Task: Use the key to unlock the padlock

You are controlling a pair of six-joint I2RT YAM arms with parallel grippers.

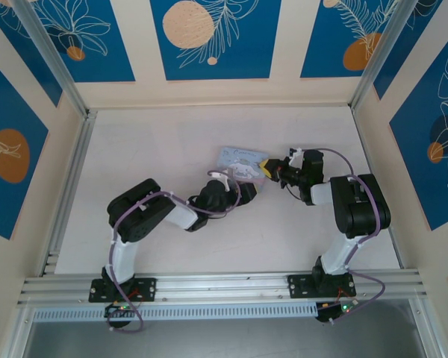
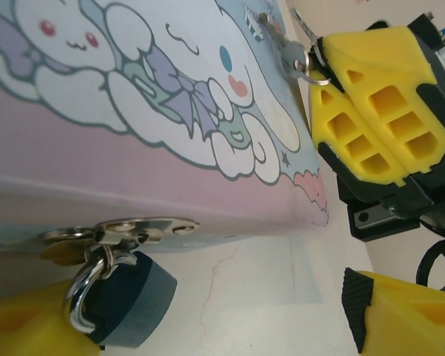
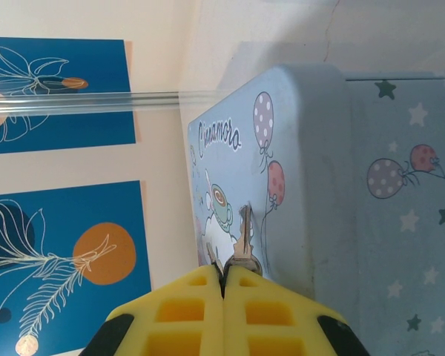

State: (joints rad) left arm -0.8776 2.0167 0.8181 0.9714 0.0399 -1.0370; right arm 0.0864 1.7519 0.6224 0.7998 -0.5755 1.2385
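Note:
The dark blue-teal padlock (image 2: 130, 300) hangs by its metal shackle from the hasp (image 2: 137, 228) of the pale blue cartoon tin (image 2: 133, 141). My left gripper (image 2: 208, 319) is open around the padlock. The padlock's body lies against the left yellow finger (image 2: 18, 326), and the other finger (image 2: 404, 311) is far to the right. My right gripper (image 3: 224, 285) is shut on the head of the small silver key (image 3: 243, 233), whose blade points at the tin's lid (image 3: 311, 170). In the left wrist view the key (image 2: 285, 48) sticks out of the right gripper's yellow fingers (image 2: 371, 111) above the tin's far corner.
From above, the tin (image 1: 241, 158) sits mid-table with the left gripper (image 1: 243, 188) at its near edge and the right gripper (image 1: 269, 168) at its right end. Aluminium rails and patterned walls (image 1: 209, 37) ring the white table (image 1: 149, 149).

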